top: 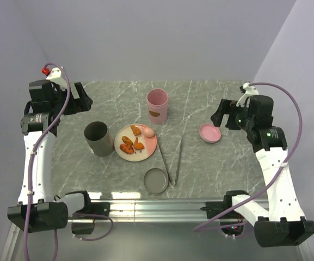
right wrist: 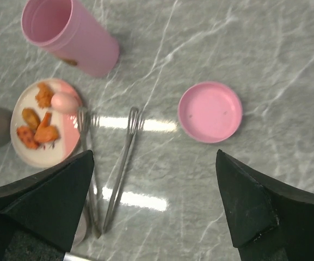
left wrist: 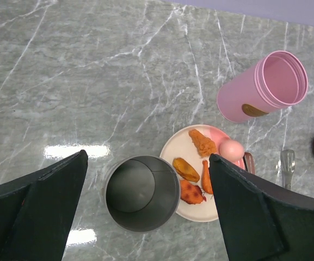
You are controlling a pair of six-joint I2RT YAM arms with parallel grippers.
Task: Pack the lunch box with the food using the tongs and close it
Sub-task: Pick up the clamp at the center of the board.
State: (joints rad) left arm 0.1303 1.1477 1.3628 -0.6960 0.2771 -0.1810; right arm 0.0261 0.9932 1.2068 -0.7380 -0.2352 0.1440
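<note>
Several orange-brown food chunks (top: 130,144) and a pale pink egg-shaped piece (top: 148,132) lie on a round plate (top: 140,156). The silver tongs (top: 170,163) lie flat just right of the plate, arms spread, joined end nearest me. An open pink round container (top: 157,106) stands behind the plate and an open grey one (top: 98,138) to its left; I cannot tell which is the lunch box. My left gripper (left wrist: 147,157) hovers open high above the grey container (left wrist: 140,193). My right gripper (right wrist: 154,155) hangs open above bare table beside the tongs (right wrist: 121,163). Both hold nothing.
A pink lid (top: 210,133) lies on the marble top at the right, under the right arm. A grey lid (top: 156,180) lies near the front edge, by the tongs' joined end. Purple walls close in the back and sides.
</note>
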